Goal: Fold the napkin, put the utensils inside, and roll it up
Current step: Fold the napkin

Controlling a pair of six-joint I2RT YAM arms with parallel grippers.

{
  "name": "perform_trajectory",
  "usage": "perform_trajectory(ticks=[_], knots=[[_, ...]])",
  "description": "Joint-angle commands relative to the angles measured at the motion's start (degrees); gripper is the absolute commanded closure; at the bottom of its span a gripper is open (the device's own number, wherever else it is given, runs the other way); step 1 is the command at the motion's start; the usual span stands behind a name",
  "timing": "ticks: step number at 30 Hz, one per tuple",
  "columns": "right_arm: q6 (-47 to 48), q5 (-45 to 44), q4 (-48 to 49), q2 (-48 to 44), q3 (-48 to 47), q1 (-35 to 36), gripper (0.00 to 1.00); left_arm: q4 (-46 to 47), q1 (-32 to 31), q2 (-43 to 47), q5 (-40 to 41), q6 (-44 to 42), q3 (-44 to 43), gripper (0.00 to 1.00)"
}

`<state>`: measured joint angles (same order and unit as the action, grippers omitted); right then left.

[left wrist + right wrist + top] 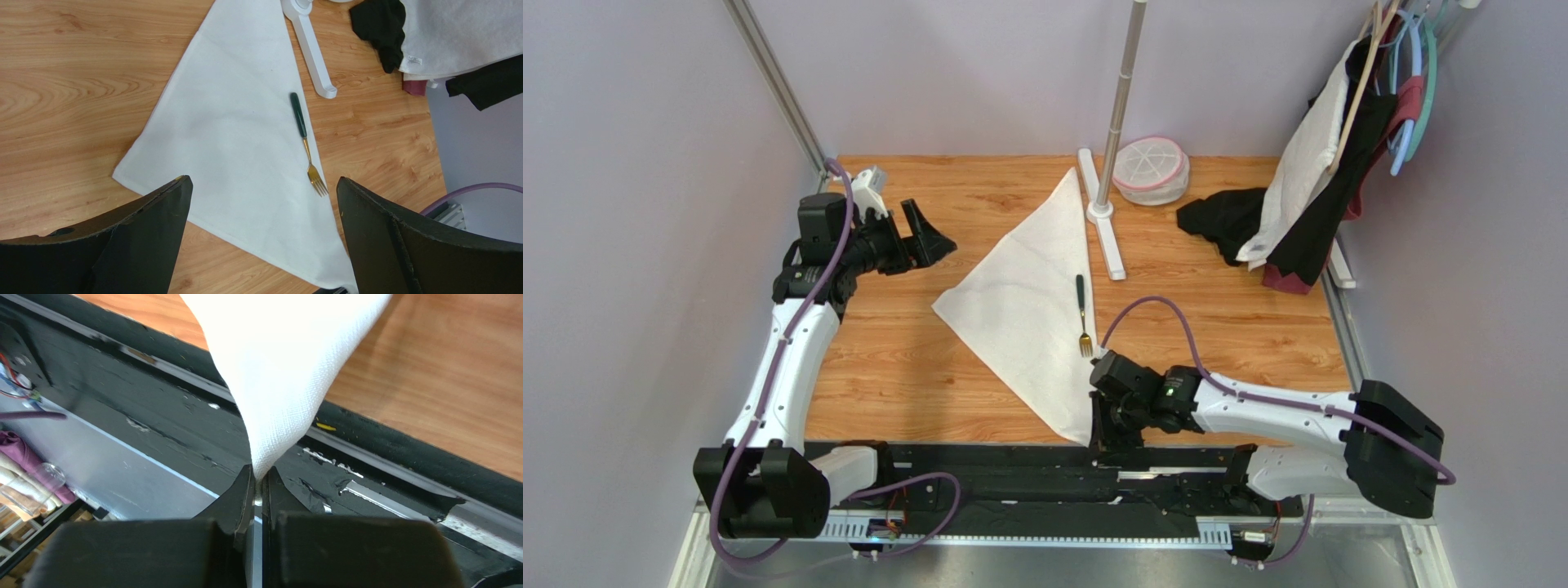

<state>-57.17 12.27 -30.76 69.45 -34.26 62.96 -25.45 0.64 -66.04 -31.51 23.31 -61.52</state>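
The right gripper (258, 478) pinches the napkin's (288, 367) near tip between pressed-together jaws. The hold is only on the thin corner, so it could slip free. A hasty pull might also slide the fork (1082, 312) off the right edge where it lies. The napkin is soft, finely woven cream cloth, lying as a triangle on the wood-grain table (891, 380). The fork is slim, with a dark handle and gold tines. The left gripper (263, 180) hovers spread wide, empty.

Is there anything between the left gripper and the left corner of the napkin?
Nothing visible does. Only bare table lies between the open left gripper and the left corner of the napkin. The fork rests along its right edge, away from that corner.
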Motion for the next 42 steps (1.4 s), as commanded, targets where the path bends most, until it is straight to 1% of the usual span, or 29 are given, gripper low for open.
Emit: perform_trajectory(ticks=[1,3,7,10,17,22,28,42], knots=[[5.64,-3.31,-3.69,1.38,-6.07,-3.7,1.0,1.9,0.41,0.56,-1.28,0.42,0.17,0.03],[7.67,-3.92,-4.92,3.58,-8.96,-5.29,1.0,1.9,0.32,0.74,-1.19,0.33,0.17,0.03],[13.91,-4.54,-6.32,7.36,-14.15,-10.82,1.0,1.98,0.41,0.83,-1.71,0.51,0.17,0.03],[16.55,-4.8,-6.85,10.17,-18.71,-14.6,1.0,2.07,0.41,0.83,-1.89,0.6,0.17,0.03],[23.06,-4.71,-8.61,17.11,-28.47,-20.68,1.0,2.16,0.41,0.65,-2.51,0.68,0.17,0.03],[26.31,-4.8,-9.14,20.9,-33.06,-24.54,1.0,2.07,0.32,0.47,-2.68,0.86,0.17,0.03],[29.39,-5.5,-10.72,24.76,-39.65,-26.57,1.0,2.25,0.41,0.21,-3.12,1.04,0.17,0.03],[33.0,-6.65,-11.07,31.88,-47.21,-29.91,1.0,2.51,0.41,-0.4,-3.47,1.3,0.26,0.03]])
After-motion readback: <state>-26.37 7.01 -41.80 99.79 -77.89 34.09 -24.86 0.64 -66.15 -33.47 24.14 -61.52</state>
